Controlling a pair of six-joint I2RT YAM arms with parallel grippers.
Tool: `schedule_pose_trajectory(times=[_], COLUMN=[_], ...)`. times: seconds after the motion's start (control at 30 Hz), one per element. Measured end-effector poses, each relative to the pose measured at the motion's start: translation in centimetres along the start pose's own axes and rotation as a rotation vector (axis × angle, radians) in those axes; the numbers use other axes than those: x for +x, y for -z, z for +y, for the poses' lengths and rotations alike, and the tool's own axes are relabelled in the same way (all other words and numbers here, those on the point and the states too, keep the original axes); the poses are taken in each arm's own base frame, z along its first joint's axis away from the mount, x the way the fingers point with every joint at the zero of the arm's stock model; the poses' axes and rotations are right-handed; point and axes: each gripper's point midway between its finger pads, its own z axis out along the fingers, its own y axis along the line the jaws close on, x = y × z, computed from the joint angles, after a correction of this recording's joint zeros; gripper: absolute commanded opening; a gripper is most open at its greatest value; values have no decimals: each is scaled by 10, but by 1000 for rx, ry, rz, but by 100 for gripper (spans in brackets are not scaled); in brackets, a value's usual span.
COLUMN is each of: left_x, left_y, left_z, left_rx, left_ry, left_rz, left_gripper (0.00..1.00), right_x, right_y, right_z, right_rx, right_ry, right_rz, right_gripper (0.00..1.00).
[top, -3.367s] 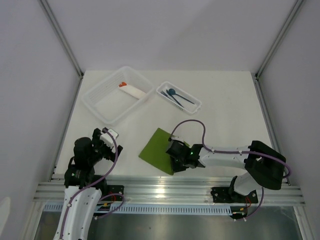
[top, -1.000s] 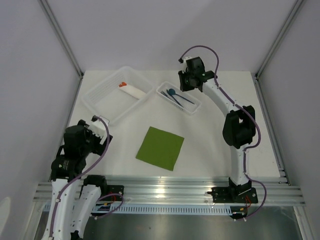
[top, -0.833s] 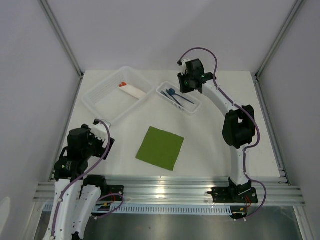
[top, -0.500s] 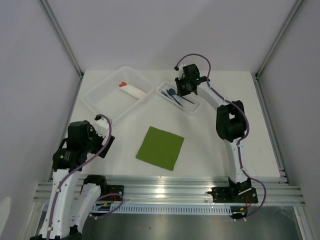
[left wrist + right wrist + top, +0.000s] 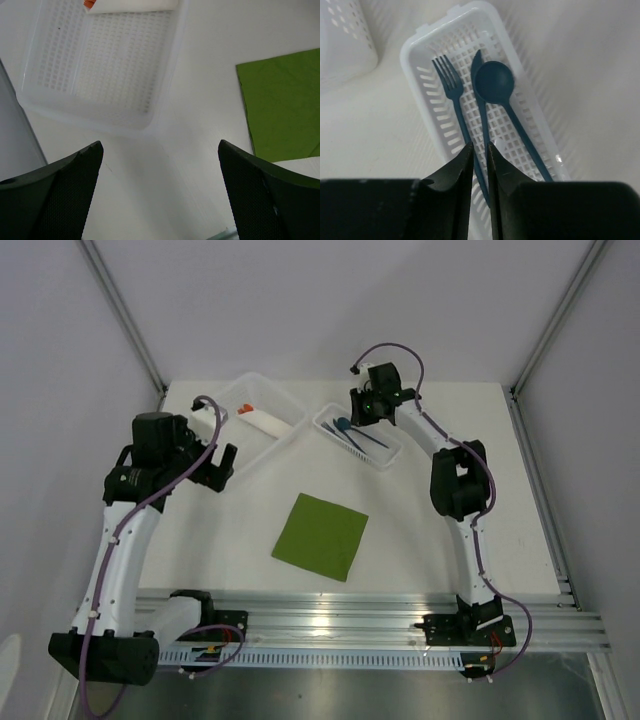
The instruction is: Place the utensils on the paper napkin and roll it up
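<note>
The utensils [image 5: 356, 435] are a dark blue fork [image 5: 445, 72], knife [image 5: 476, 65] and spoon [image 5: 493, 82], lying side by side in a small white slotted tray [image 5: 412, 70] at the back middle. My right gripper [image 5: 366, 412] hangs over that tray's far end. Its jaws [image 5: 480, 145] stand a narrow slit apart above the handles and hold nothing. The paper napkin [image 5: 320, 537] lies flat and bare near the front middle; its edge shows in the left wrist view [image 5: 280, 105]. My left gripper [image 5: 216, 468] is wide open [image 5: 160, 145] and empty, above the table between basket and napkin.
A large white perforated basket [image 5: 272, 388] stands at the back left, with a white paper roll with orange tips [image 5: 262, 420] inside; both show in the left wrist view, basket [image 5: 100, 75] and roll [image 5: 135, 5]. Metal rails run along the near edge.
My left arm has risen and swung forward from the near left corner to beside the large basket. My right gripper has moved far back from the napkin to over the small tray.
</note>
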Motion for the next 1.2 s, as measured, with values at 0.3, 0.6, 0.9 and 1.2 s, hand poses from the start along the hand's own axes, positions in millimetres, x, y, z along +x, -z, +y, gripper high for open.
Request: schedule_pose_trajectory(times=[0.3,0.6,0.9,1.2], left_x=[0,1,9,9], left_y=[-14,-29,-43,-54], left_z=[1,6,7,12], left_rx=[7,8,23,27], left_ry=[-50,-64,-63,-73], left_rz=[-36,-27,13,37], left_gripper=[99,100,100,100], right_x=[30,55,25,18], right_y=[-22,-39,-23,-15], right_z=[39,29,5,-25], right_rx=[-70,-65,-76,-62], right_ry=[32,13,-37,-135], right_rz=[78,135,88,69], right_gripper=[21,20,21,21])
